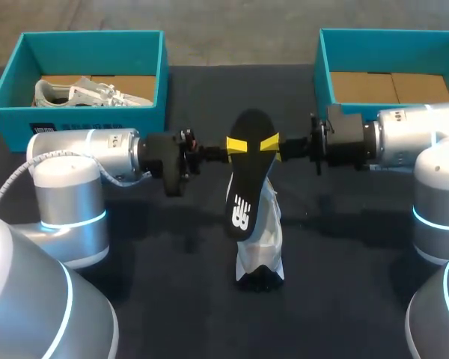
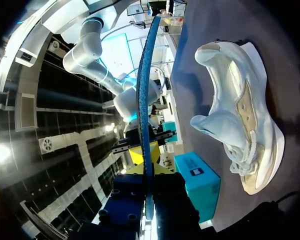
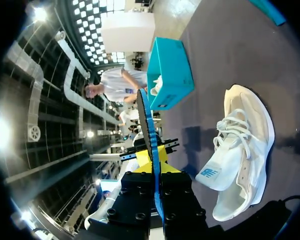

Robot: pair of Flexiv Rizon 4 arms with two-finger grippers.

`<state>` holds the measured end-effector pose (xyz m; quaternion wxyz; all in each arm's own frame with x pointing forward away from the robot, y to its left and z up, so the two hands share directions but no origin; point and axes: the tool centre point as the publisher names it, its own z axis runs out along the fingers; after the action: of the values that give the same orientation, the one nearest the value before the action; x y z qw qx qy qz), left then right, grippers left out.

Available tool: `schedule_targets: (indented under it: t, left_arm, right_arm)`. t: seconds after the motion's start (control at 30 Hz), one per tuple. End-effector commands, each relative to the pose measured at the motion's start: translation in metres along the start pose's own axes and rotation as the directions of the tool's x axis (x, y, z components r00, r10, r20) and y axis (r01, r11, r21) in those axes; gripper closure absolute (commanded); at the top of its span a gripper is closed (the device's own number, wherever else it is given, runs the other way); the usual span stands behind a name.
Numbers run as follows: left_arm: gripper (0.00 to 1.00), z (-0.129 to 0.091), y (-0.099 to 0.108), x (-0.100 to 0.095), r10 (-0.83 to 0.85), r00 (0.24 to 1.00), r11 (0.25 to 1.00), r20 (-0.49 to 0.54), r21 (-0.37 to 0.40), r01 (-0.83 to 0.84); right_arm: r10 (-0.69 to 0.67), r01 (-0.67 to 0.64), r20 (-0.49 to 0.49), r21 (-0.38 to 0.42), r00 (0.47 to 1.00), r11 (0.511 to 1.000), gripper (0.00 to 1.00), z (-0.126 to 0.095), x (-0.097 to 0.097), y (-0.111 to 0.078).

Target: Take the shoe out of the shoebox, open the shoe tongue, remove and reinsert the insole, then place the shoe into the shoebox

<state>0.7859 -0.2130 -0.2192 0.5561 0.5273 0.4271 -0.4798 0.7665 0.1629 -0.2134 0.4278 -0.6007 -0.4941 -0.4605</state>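
Done: shoe (image 1: 262, 247) out, lower centre; insole (image 1: 247, 179) removed.
Fingers: left gripper (image 1: 237, 146), right gripper (image 1: 273, 143) both pinching insole.
Remaining: reinsert, rebox.

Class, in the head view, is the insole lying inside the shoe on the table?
No, the insole is held outside the shoe, pinched by the left arm's fingers and the right arm's fingers.

- We see a dark table (image 1: 344, 262) spread beneath everything.
- At its far left corner, we find a teal box (image 1: 127, 120) holding a second white shoe (image 1: 90, 93).
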Motion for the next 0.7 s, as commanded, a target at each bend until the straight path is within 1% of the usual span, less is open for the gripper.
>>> schedule_targets:
  t: [0.03,0.17,0.2,0.23,0.27,0.47,0.57,0.7]
  left_arm:
    - [1.0,0.002,-0.002,0.0,0.003,1.0,1.0,-0.003,-0.007,-0.003]
    - [1.0,0.002,-0.002,-0.001,0.004,1.0,1.0,-0.004,-0.01,-0.004]
    - [1.0,0.003,-0.002,-0.001,0.004,1.0,1.0,-0.004,-0.01,-0.004]
    - [1.0,0.003,-0.002,-0.001,0.004,1.0,1.0,-0.004,-0.01,-0.004]
    - [1.0,0.003,-0.002,-0.002,0.004,1.0,1.0,-0.004,-0.01,-0.004]
    - [1.0,0.003,-0.002,-0.003,0.0,1.0,1.0,-0.006,-0.012,0.0]
    - [1.0,0.001,-0.002,-0.004,-0.015,1.0,1.0,-0.014,-0.014,0.014]
    - [1.0,-0.003,-0.005,-0.006,-0.039,0.999,0.999,-0.03,-0.01,0.039]
  right_arm:
    - [0.0,0.0,0.0,-0.002,1.0,1.0,1.0,0.002,0.0,0.0]
    - [0.003,-0.003,0.001,-0.002,1.0,1.0,1.0,0.001,0.0,0.0]
    - [0.005,-0.005,0.002,-0.004,1.0,1.0,0.82,0.001,-0.001,0.0]
    - [0.009,-0.009,0.002,-0.004,1.0,1.0,0.24,0.001,-0.001,0.0]
    - [0.013,-0.013,0.002,-0.004,1.0,1.0,0.0,0.001,-0.002,0.0]
    - [0.019,-0.019,0.006,-0.001,1.0,1.0,0.0,0.001,-0.004,-0.001]
    - [0.032,-0.031,0.032,-0.014,0.999,0.999,0.0,-0.009,-0.006,-0.003]
    - [0.047,-0.045,0.054,-0.033,0.997,0.998,0.0,-0.028,-0.008,-0.008]
